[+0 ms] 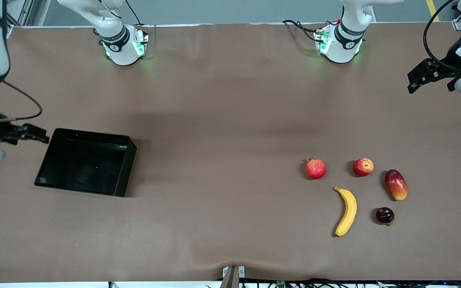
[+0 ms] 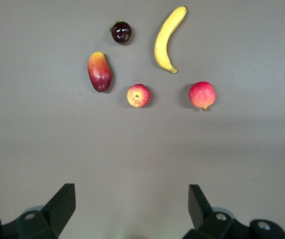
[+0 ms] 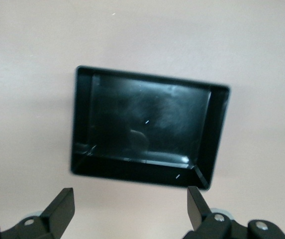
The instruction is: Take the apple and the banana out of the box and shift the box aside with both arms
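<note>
Well apart: glossy rectangular black tray (image 1: pixel 123 170), curved smooth banana (image 1: pixel 347 211).

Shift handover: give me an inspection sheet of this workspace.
Surface: brown table, slightly rippled.
Job's things: black box, nothing in it, toward the right arm's end; banana and apple toward the left arm's end.
Clutter: pomegranate, mango, dark round fruit.
Grippers: left hand open, over bare table; right hand open beside the box.
Cables: black cable by the left arm's base.
Surroundings: two more white robot arms at the table's far edge.
</note>
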### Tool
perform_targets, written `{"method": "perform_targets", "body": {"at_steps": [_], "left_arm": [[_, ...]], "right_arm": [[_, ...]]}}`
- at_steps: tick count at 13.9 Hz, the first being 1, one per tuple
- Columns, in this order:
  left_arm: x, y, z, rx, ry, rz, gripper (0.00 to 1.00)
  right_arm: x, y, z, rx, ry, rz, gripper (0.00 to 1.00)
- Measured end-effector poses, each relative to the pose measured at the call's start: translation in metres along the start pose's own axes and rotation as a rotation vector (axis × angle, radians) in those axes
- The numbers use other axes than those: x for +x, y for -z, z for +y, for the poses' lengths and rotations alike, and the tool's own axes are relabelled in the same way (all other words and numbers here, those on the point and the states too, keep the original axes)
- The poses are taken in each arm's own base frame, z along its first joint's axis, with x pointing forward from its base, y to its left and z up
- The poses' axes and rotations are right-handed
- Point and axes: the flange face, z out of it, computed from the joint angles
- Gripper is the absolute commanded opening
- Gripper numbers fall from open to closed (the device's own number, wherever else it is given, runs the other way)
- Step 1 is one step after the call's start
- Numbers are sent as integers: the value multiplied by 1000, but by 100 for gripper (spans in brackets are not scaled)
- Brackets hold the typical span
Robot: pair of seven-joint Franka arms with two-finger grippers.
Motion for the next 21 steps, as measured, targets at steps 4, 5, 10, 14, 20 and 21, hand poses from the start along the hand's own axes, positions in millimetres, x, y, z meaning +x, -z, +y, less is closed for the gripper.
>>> {"method": "perform_targets", "body": {"at_steps": [4,5,10,14,20,21], "left_arm": [[2,2,-1,-2,3,15,100],[2,4,-3,-3,6,20,100],[3,11,-11,-4,-23,35,100],[8,5,-10,-4,-30,24,100],[16,4,-10,-5,-30,26,100],[16,4,-10,-5,-30,27,100]], "right_arm": [[-40,40,-33,-4,-36,-43,100],[-48,50,-32,-4,-38,-42,100],[-69,79,-30,-2,-41,-2,100],[-74,87,-30,5,-31,12,100],[-77,89,-30,9,-10,8,100],[-78,90,-29,9,-10,9,100]]}}
